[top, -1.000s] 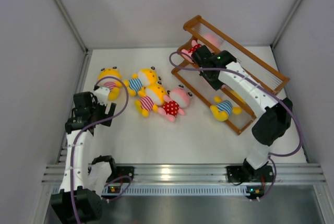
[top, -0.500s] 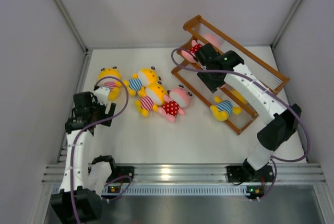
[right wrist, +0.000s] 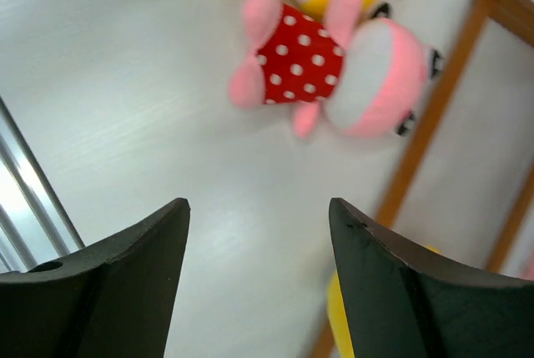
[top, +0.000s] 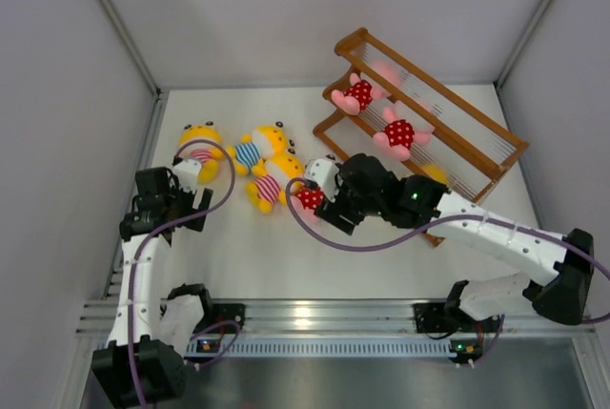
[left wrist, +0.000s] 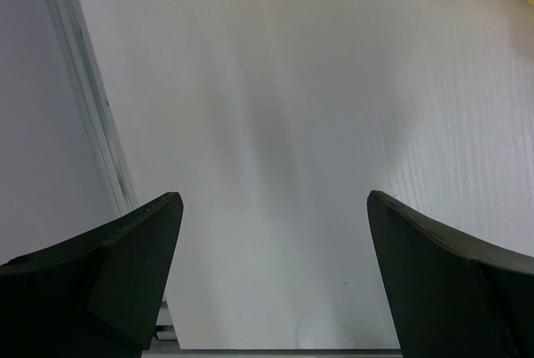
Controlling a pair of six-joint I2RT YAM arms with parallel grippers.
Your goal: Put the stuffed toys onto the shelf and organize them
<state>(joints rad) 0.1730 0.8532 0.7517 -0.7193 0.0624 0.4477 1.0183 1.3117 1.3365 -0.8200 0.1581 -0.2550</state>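
The brown wooden shelf [top: 477, 128] stands at the back right with two pink toys in red dotted outfits on it [top: 358, 94] [top: 398, 132]. A third pink toy [top: 309, 197] lies on the table; in the right wrist view it [right wrist: 304, 45] is ahead of my open, empty right gripper [right wrist: 259, 204], which hovers just beside it [top: 329, 207]. Three yellow toys lie on the table [top: 201, 136] [top: 259, 149] [top: 272, 185]. My left gripper [top: 176, 201] is open and empty [left wrist: 274, 195] over bare table, near the leftmost yellow toy.
The shelf's lower rail [right wrist: 434, 116] runs to the right of my right gripper, with a yellow plush patch [right wrist: 342, 316] beside it. My right forearm [top: 457, 218] crosses the shelf's bottom tier and hides it. Grey walls [top: 57, 142] and a metal rail [top: 324, 314] bound the table.
My right arm has swung from the shelf's upper tier down and left to the pink toy on the table. Two pink toys now show on the shelf. The left arm has not moved.
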